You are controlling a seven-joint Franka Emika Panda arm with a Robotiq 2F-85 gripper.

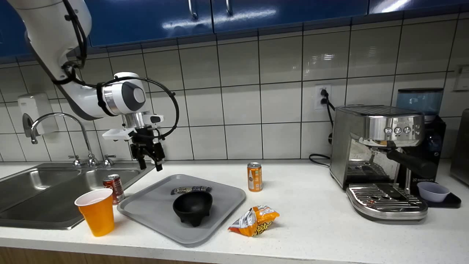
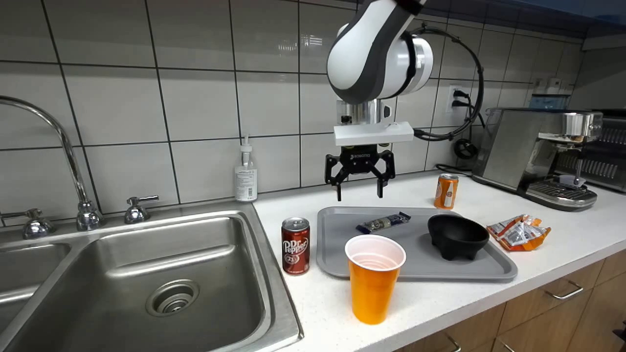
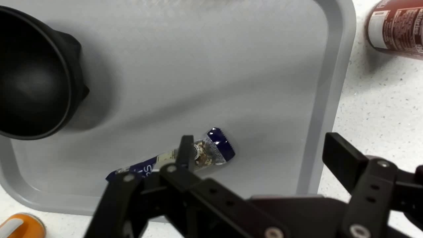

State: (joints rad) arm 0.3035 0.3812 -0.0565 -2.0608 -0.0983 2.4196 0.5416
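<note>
Dr Pepper can (image 2: 295, 247) stands left of the gray tray (image 2: 337, 242); raised nearby, the gripper (image 2: 359, 194) is spread, holding nothing; a wrapped snack bar (image 2: 383, 223) lies on the tray, black footed bowl (image 2: 457, 242) farther right. Descending off-center, the gripper could crush the snack bar.

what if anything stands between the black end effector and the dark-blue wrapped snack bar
Nothing visible: only air separates the open end effector from the snack bar, and the round black bowl sits to one side on the grey plastic tray.
</note>
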